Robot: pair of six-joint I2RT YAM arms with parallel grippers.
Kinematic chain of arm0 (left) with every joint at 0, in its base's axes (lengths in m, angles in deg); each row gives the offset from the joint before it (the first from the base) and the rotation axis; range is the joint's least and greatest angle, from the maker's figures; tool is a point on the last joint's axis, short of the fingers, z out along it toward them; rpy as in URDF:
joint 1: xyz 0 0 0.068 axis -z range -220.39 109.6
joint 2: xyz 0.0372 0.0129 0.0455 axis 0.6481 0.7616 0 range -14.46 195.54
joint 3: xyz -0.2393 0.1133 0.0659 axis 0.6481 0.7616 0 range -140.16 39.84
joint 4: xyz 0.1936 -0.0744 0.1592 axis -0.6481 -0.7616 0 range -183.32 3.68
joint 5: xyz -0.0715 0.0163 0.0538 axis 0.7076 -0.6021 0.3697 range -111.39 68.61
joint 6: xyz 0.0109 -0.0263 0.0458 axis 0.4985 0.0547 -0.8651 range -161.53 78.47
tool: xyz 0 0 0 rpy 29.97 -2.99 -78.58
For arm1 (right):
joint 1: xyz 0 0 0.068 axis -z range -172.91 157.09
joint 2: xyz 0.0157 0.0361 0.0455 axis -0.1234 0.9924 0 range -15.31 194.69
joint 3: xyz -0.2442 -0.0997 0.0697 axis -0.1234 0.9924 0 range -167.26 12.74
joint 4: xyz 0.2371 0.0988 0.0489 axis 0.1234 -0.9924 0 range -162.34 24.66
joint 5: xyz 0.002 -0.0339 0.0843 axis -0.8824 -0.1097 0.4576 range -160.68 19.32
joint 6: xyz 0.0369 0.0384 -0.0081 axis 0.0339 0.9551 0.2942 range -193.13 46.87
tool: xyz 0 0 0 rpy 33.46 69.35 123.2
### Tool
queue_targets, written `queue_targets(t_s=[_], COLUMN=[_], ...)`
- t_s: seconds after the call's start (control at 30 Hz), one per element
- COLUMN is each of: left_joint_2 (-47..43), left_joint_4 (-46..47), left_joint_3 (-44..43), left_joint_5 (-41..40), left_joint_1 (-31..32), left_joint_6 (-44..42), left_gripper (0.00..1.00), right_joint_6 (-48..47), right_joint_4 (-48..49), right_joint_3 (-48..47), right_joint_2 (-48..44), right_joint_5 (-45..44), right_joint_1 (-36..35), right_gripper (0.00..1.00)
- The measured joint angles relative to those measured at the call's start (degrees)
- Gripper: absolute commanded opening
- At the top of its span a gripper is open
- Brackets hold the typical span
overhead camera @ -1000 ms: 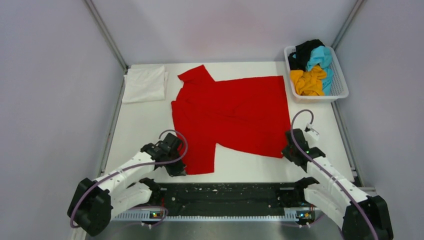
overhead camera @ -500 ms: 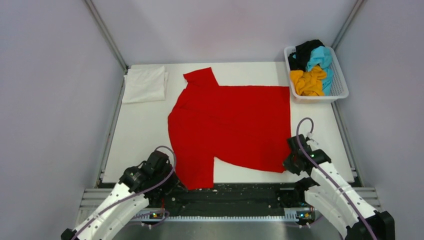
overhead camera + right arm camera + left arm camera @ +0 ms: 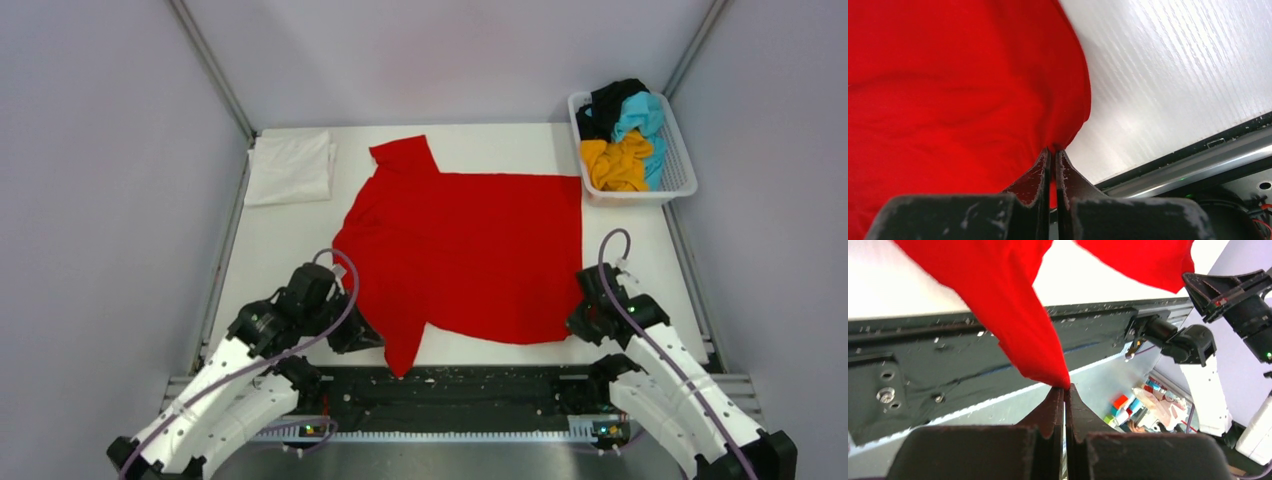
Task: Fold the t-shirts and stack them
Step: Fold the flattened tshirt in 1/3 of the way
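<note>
Red t-shirt (image 3: 470, 250): left end effector (image 3: 1064, 389) and right end effector (image 3: 1052, 149), arms low, each clamp a near corner.

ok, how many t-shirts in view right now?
5: red t-shirt spread mid-table; white t-shirt folded at the far left corner; orange-yellow t-shirt, turquoise t-shirt and black t-shirt bunched in the basket. More may be buried there.

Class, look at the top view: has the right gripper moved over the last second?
Yes. The right gripper, pinching the red t-shirt, has shifted slightly toward the black rail at the near edge.
</note>
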Motion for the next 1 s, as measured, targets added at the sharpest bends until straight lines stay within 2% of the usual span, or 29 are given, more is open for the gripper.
queue_targets(t_s=[0.17, 0.27, 0.4, 0.73, 0.87, 1.0], left_joint_2=[15.23, 18.27, 13.55, -6.95, -7.13, -3.41], left_joint_4=[6.64, 6.64, 2.25, -17.84, -19.71, -14.95], left_joint_3=[-6.1, -7.82, -8.48, -9.33, -9.64, -9.09], left_joint_5=[-0.52, -1.03, -2.75, -3.52, -3.45, -3.58], left_joint_1=[0.0, 0.0, 0.0, 0.0, 0.0, 0.0], left_joint_6=[-5.14, -6.45, -6.03, 2.38, 3.21, 1.68], left_gripper=[0.0, 0.0, 0.0, 0.0, 0.0, 0.0], right_joint_6=[-1.99, -3.3, -5.01, -7.87, -8.44, -8.83], right_joint_4=[0.26, -1.01, -5.64, -15.15, -16.68, -16.24], right_joint_3=[-5.07, -7.41, -10.36, -16.5, -17.51, -17.4], right_joint_2=[2.29, 3.13, 3.34, 2.49, 1.95, 2.08], right_joint_5=[0.42, 1.25, 1.53, 3.91, 3.96, 4.33], right_joint_1=[-0.02, -0.04, -0.09, -0.11, -0.11, -0.11], right_gripper=[0.0, 0.0, 0.0, 0.0, 0.0, 0.01])
